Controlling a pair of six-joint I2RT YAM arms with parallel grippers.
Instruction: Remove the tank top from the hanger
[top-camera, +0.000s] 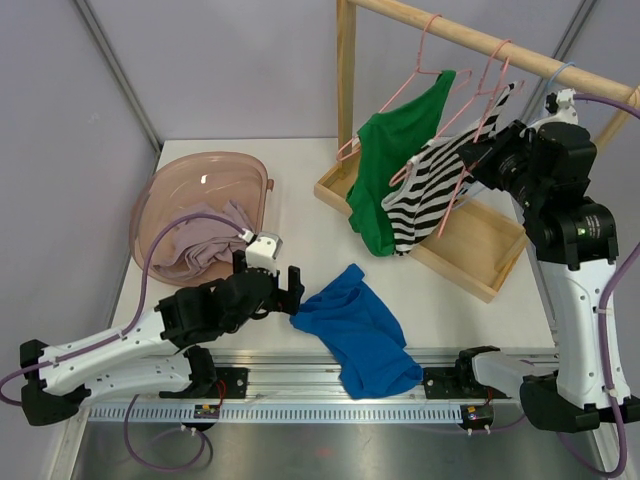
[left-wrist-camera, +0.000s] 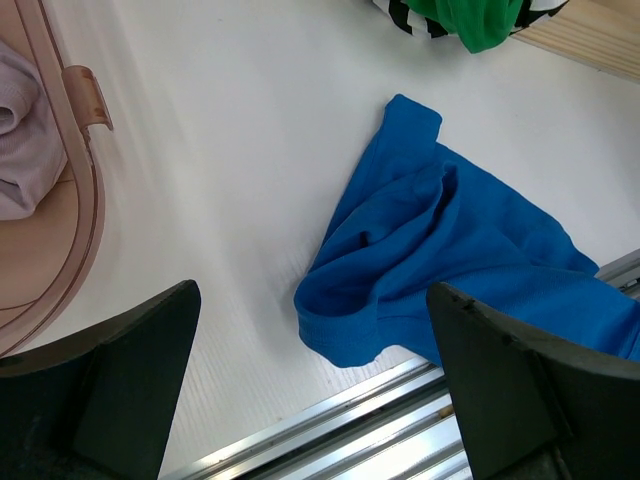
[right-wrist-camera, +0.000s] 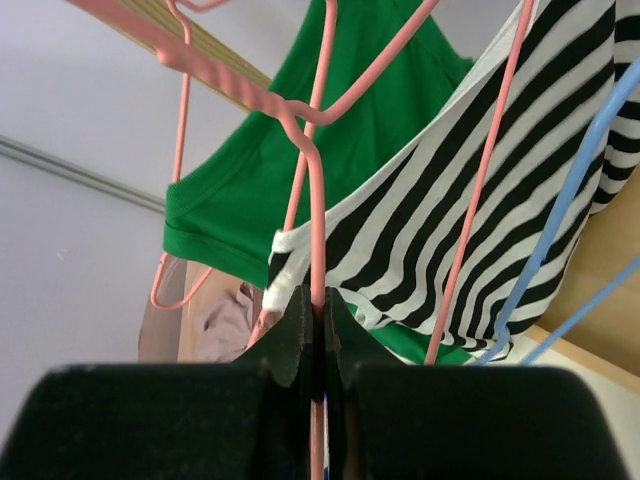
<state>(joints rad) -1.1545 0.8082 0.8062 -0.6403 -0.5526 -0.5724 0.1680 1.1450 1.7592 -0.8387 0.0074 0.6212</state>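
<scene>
A black-and-white striped tank top (top-camera: 420, 195) hangs on a pink hanger (top-camera: 478, 110) from the wooden rail; it also shows in the right wrist view (right-wrist-camera: 470, 200). My right gripper (top-camera: 478, 160) is shut on that hanger's pink wire (right-wrist-camera: 317, 200), its jaws (right-wrist-camera: 318, 300) pinched together around it beside the top's white strap. A green tank top (top-camera: 385, 170) hangs on another pink hanger just left of it. My left gripper (top-camera: 275, 285) is open and empty, well above the table at the edge of a blue garment (left-wrist-camera: 450, 250) lying flat.
A pink basin (top-camera: 200, 180) holding a mauve cloth (top-camera: 200, 250) sits at the back left. The wooden rack's rail (top-camera: 470, 40) and its base tray (top-camera: 480, 250) stand at the right. A blue hanger (top-camera: 560, 75) hangs by my right wrist. An aluminium rail (top-camera: 330, 385) runs along the near edge.
</scene>
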